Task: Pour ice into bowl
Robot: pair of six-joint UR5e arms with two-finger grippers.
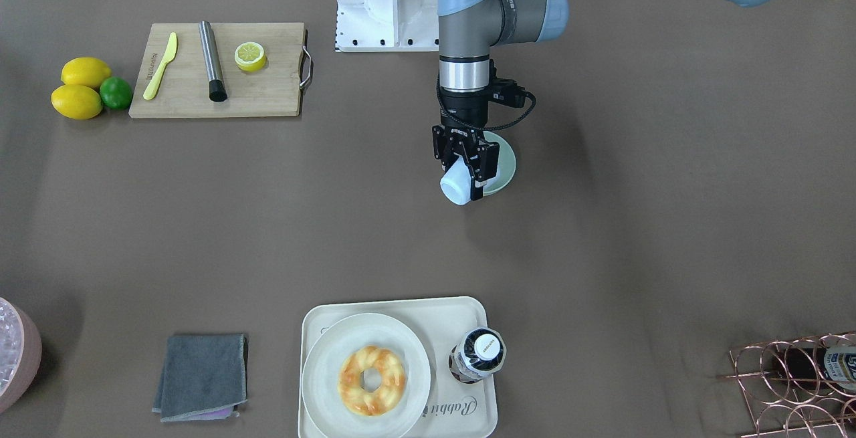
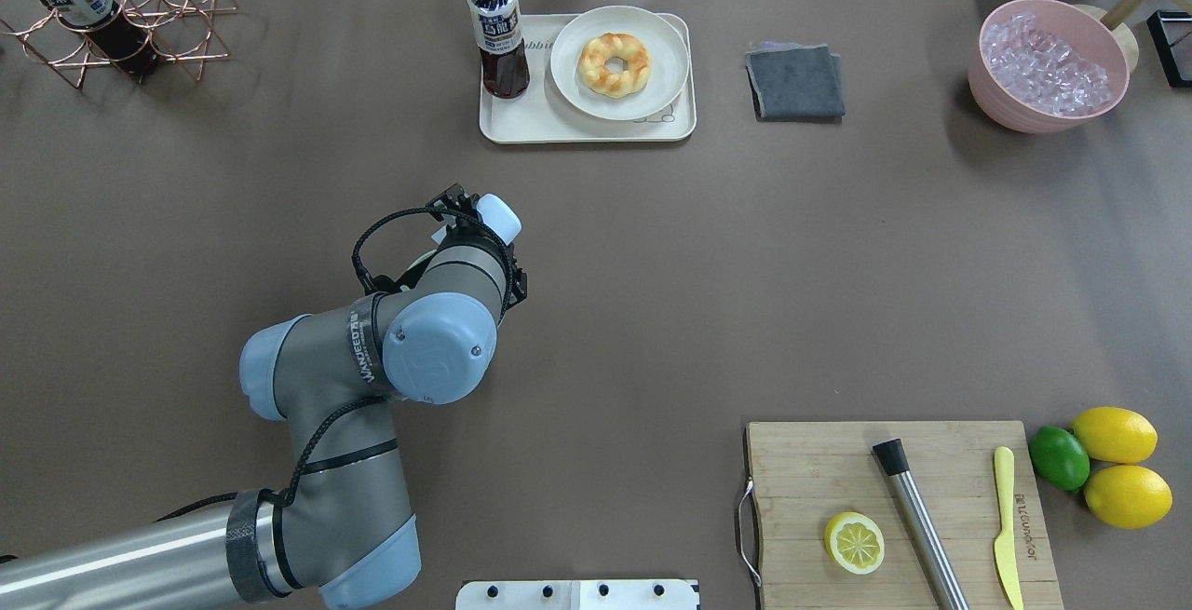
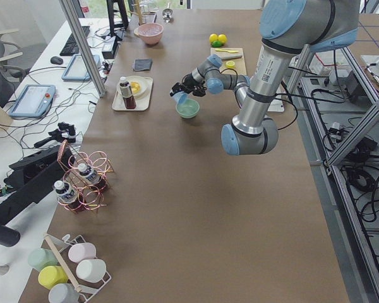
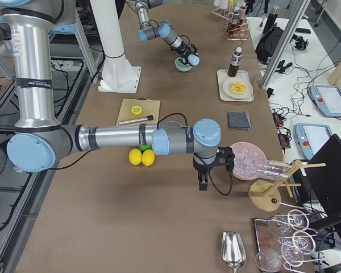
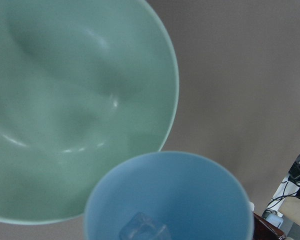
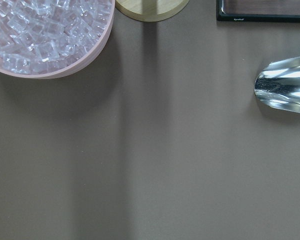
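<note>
The left gripper (image 1: 470, 178) clasps a tilted light blue cup (image 1: 455, 189) with ice (image 5: 142, 229) inside, just over the edge of the mint-green bowl (image 1: 506, 169); the right gripper (image 4: 203, 182) is empty, though whether it is open or closed is too unclear to tell.

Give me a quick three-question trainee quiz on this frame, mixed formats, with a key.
1. True or false: a cube of ice lies inside the cup.
2. What is the left pincer shut on? A) the lemon half B) the cup C) the steel muddler
3. Fill in: the tilted cup hangs by the rim of the mint-green ____.

Key: 1 true. 2 B. 3 bowl.
</note>
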